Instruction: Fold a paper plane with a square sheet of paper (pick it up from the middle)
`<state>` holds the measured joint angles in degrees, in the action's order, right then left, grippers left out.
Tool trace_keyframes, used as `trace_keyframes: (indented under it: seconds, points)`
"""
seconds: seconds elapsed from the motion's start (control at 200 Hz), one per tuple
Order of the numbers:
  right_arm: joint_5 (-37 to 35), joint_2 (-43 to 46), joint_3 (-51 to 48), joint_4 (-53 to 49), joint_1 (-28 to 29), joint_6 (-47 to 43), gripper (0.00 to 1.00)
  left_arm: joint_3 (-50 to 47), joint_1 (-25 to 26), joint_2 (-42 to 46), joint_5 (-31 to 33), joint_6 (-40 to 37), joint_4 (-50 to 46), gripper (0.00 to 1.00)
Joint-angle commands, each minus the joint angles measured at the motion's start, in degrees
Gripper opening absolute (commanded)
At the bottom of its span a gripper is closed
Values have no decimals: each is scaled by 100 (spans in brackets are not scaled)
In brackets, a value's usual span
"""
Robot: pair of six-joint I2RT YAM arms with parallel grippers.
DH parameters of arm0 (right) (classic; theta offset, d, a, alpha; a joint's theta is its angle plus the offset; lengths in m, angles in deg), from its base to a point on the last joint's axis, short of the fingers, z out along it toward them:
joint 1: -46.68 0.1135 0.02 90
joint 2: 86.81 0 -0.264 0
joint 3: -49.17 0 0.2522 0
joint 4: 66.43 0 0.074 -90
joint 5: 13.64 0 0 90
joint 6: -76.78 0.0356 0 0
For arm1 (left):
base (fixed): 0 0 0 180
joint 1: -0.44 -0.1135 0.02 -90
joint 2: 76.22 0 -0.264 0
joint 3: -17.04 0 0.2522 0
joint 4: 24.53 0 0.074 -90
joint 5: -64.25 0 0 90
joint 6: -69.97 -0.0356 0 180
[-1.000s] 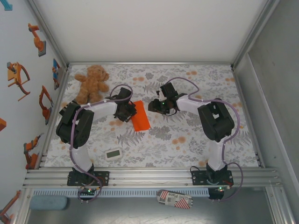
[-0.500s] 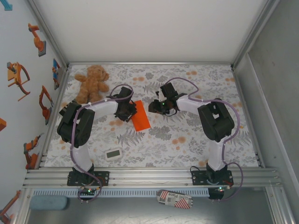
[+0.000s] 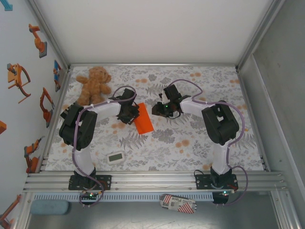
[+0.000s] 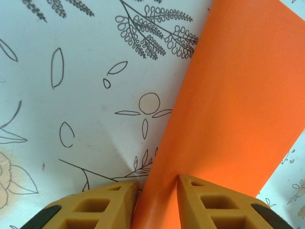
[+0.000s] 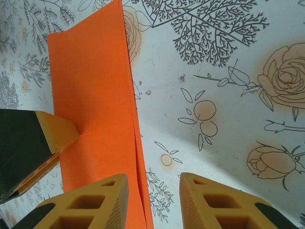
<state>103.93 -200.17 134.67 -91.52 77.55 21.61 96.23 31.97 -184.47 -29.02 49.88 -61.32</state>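
The left claw (image 4: 156, 202) is closing on the folded orange paper (image 4: 228, 109) between its fingertips; the right claw (image 5: 153, 202), spread, straddles the edge. A tug could tear it.

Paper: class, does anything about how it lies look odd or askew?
Yes. The paper is folded into a narrow strip lying askew on the table, and one edge is lifted between the left gripper's fingers rather than lying flat.

matt, smooth orange square sheet of paper (image 4: 228, 119) at 12 o'clock of moulded yellow plastic fingers (image 4: 214, 210); plush brown teddy bear (image 3: 93, 84); floral printed table cover (image 3: 190, 138); brushed aluminium frame rails (image 3: 152, 180).
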Motion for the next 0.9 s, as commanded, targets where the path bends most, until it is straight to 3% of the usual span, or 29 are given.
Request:
trace_keyframes:
  seconds: [0.0, 0.611, 0.896]
  points:
    - [46, -106, 193, -64, -19, -55, 33, -470, -64, -718, 681, -132, -295, 31]
    - [-288, 390, -217, -37, -257, 20, 33, -169, -220, -534, -731, -2833, 976, 28]
    - [-104, 220, -216, -2, -275, -2, 33, 258, -402, -853, -852, -3001, 986, 32]
